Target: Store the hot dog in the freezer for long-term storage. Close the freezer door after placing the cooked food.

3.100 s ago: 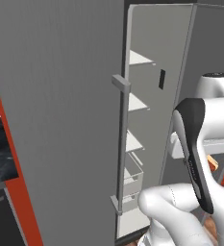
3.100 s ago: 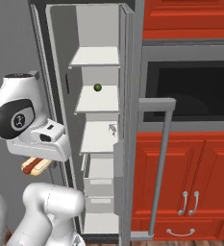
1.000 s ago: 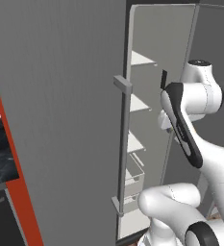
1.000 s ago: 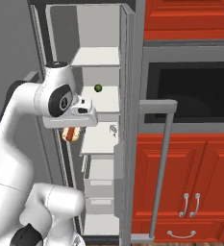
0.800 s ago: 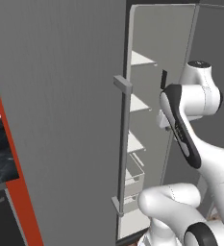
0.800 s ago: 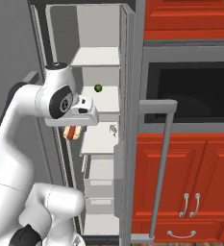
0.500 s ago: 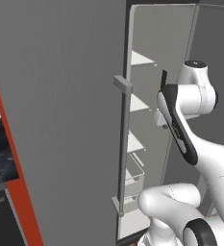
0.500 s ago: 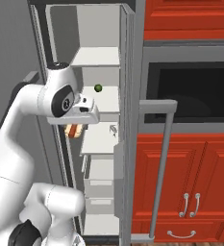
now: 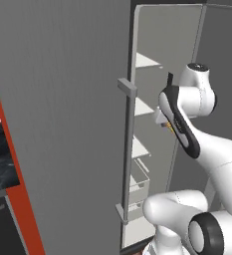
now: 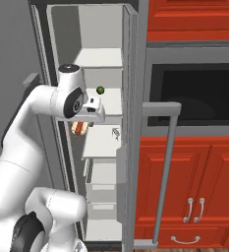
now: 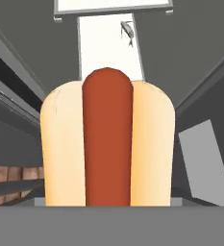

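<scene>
The hot dog [image 11: 107, 149], a brown sausage in a pale bun, hangs close before the hand camera; my gripper [image 10: 80, 129] is shut on it, its fingertips hidden behind the bun. It hangs at the front left of the open freezer [image 10: 104, 106], just under the second white shelf and above the shelf [image 11: 109, 45] ahead. A sliver of the hot dog [image 9: 170, 127] peeks from behind the arm. The freezer door [image 10: 135, 74] stands swung out to the right, seen edge-on, its long bar handle [image 10: 167, 172] sticking out.
A small green ball [image 10: 100, 90] lies on the second shelf. A small grey item [image 10: 116, 133] lies on the shelf below it. Clear drawers [image 10: 102, 183] fill the bottom. The wider grey door [image 9: 62, 99] is shut on the left; red cabinets [image 10: 194, 182] stand on the right.
The arm has lifted the hot dog from low by the base up to shelf height. Over the last second it edged slightly further toward the freezer opening.
</scene>
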Robot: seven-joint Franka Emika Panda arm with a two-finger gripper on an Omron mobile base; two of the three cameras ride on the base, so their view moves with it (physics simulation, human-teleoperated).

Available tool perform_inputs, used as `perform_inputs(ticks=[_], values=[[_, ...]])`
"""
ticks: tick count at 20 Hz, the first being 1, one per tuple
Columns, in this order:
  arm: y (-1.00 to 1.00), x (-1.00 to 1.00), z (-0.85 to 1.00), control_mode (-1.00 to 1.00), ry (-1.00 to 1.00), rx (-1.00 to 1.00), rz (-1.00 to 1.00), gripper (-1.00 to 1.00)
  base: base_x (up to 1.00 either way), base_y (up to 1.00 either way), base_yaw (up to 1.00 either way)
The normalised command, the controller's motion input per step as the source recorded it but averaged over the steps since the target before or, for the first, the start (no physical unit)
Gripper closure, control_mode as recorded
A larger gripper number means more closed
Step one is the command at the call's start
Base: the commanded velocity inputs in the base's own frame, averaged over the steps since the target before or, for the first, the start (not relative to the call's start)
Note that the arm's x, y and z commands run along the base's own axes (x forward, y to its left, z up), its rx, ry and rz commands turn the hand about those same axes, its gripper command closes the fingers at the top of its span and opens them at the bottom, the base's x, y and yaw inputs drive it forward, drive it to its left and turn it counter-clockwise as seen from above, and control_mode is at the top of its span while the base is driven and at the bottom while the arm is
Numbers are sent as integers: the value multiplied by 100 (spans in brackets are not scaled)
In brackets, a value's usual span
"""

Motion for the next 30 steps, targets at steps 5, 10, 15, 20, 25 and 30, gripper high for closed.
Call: perform_inputs(ticks=[5,10,15,20,25,30], values=[[0,37,-13,-100,0,10,0,100,0,0,0],[2,34,-15,-100,-1,5,0,100,0,0,0],[0,24,-25,-100,-11,0,0,100,0,0,0],[2,33,-8,-100,-6,4,0,100,0,0,0],[0,40,-14,-100,0,11,0,100,0,0,0],[0,37,-1,-100,0,5,0,100,0,0,0]])
